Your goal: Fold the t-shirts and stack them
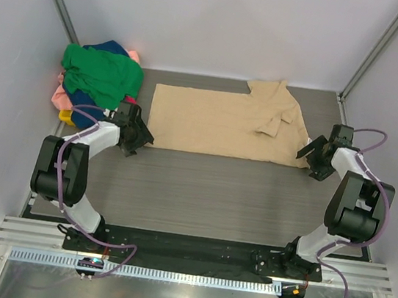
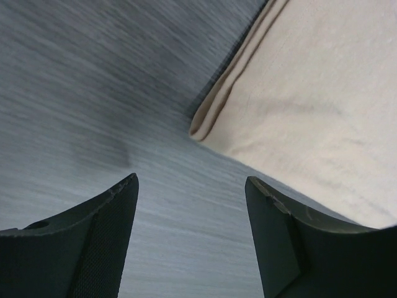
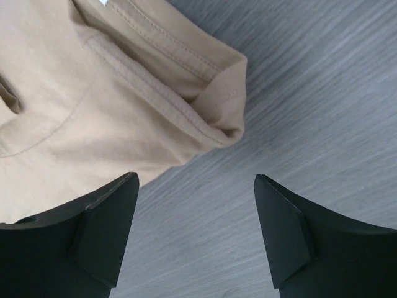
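Tan t-shirt (image 1: 217, 122) — grey-streaked table (image 1: 216, 188)

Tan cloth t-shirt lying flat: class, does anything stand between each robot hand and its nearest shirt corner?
Nothing visible does. Only bare grey wood-grain table lies between the open left hand and the near corner of the tan cloth t-shirt, and likewise for the open right hand.

I am wearing white shells along the links of my left arm (image 1: 97, 137) and right arm (image 1: 345, 161), with chunky black housings at the joints. Lilac-grey cables (image 1: 372, 131) are looping off both arms and running down toward the black base plate (image 1: 192, 248). My fingers (image 2: 102, 239) are showing as matte black wedges, finely grained inside.
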`<action>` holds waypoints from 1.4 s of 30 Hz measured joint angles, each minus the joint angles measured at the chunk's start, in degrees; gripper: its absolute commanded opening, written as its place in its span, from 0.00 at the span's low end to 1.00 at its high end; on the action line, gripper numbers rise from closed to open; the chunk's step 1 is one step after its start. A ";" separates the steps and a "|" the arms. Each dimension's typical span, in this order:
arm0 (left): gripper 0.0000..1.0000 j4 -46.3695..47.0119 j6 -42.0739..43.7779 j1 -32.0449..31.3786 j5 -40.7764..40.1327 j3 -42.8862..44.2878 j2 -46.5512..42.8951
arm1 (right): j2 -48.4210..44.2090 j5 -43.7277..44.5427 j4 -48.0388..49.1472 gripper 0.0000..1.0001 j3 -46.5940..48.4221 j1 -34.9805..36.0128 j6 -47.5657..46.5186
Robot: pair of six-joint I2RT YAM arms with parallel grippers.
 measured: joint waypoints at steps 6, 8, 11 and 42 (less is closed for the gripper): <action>0.71 5.14 -0.22 0.02 1.36 -0.61 3.06 | 4.63 -1.70 4.83 0.65 0.24 -0.50 0.81; 0.70 6.71 -0.28 0.00 1.70 -0.61 3.65 | 6.03 -1.84 5.49 0.58 0.72 -0.50 0.92; 0.56 9.68 -0.59 0.00 2.32 -0.55 4.66 | 7.32 -1.88 7.72 0.45 1.31 -0.50 1.18; 0.00 -2.12 -1.92 -0.81 1.16 -12.87 -16.87 | -6.93 0.33 -4.70 0.01 -7.52 -7.04 1.27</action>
